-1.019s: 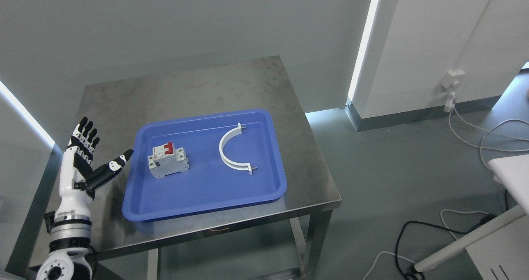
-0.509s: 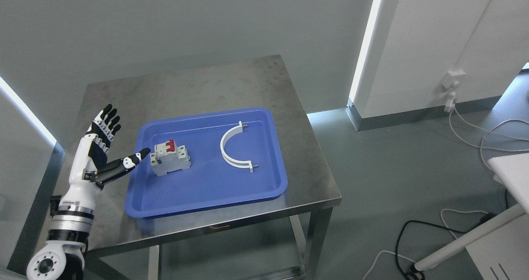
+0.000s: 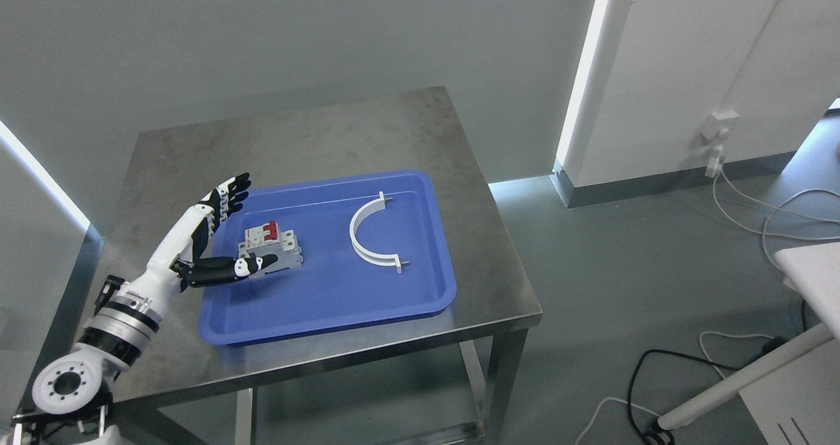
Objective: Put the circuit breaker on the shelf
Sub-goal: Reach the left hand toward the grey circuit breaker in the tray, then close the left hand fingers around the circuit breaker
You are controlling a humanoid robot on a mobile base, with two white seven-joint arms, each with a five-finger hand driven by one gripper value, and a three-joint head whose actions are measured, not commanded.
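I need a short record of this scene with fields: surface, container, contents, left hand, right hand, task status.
surface: steel table
container: blue tray on the table
contents: circuit breaker at tray's left; white curved bracket to its right, apart from it
left hand: open, fingers spread, thumb in front of the breaker, not yet closed on it
right hand: not in view
task status: breaker in the tray, not lifted; no shelf visible

Steel table (image 3: 315, 136), centre; blue tray (image 3: 341, 300) on its near half, holding a white curved bracket (image 3: 362, 238) right of middle; wall socket (image 3: 718, 125) far right, white cables (image 3: 768, 218) trailing over grey floor.
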